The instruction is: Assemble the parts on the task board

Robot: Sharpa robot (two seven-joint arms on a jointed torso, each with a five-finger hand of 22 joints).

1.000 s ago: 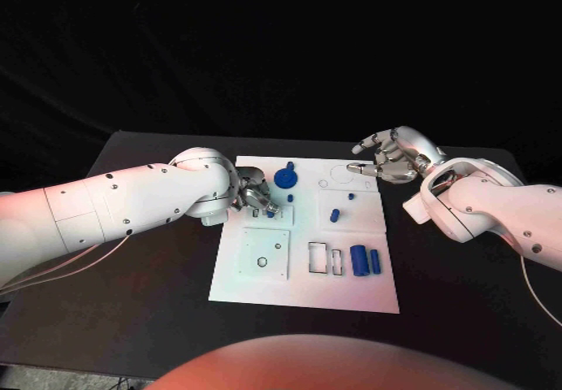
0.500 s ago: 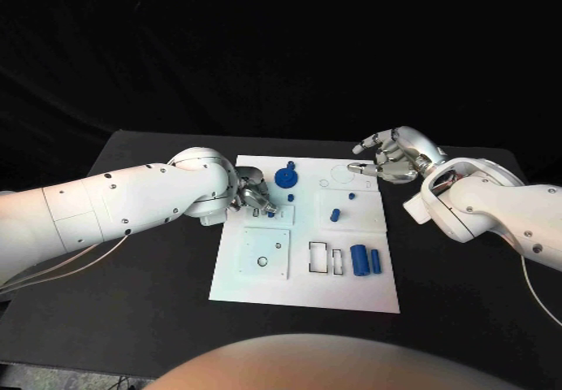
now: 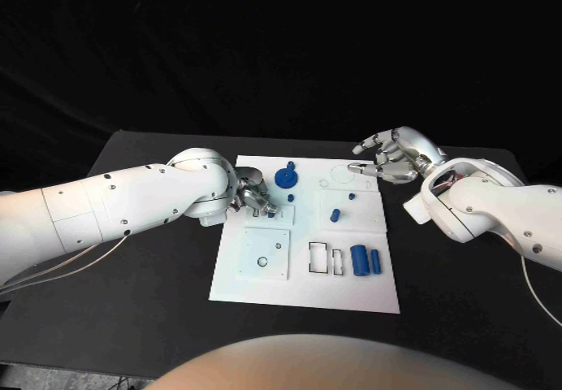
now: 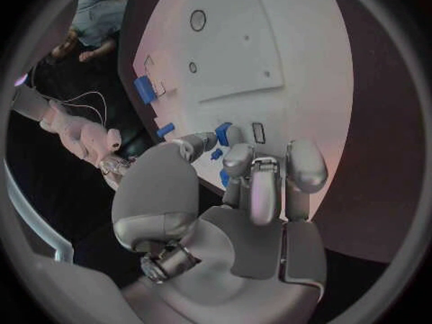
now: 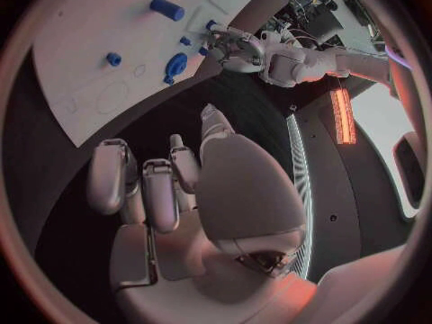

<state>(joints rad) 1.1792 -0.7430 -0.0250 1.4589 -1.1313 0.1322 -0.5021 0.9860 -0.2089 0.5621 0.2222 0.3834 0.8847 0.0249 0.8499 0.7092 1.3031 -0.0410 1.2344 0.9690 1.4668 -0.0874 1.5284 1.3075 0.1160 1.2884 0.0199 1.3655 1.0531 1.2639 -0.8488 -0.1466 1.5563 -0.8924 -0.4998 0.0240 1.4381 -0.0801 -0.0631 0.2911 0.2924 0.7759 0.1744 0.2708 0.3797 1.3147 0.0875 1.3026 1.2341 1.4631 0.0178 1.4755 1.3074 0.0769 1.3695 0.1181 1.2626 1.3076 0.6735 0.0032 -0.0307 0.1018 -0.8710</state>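
Nothing moved, two cylinders (image 3: 366, 261) (blue) side by side

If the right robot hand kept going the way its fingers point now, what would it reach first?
Probably the white task board at its far right corner, where thin circle outlines are drawn. The right robot hand has its fingertips aimed toward that corner. The round blue knob part lies further along. Height above the board is unclear.
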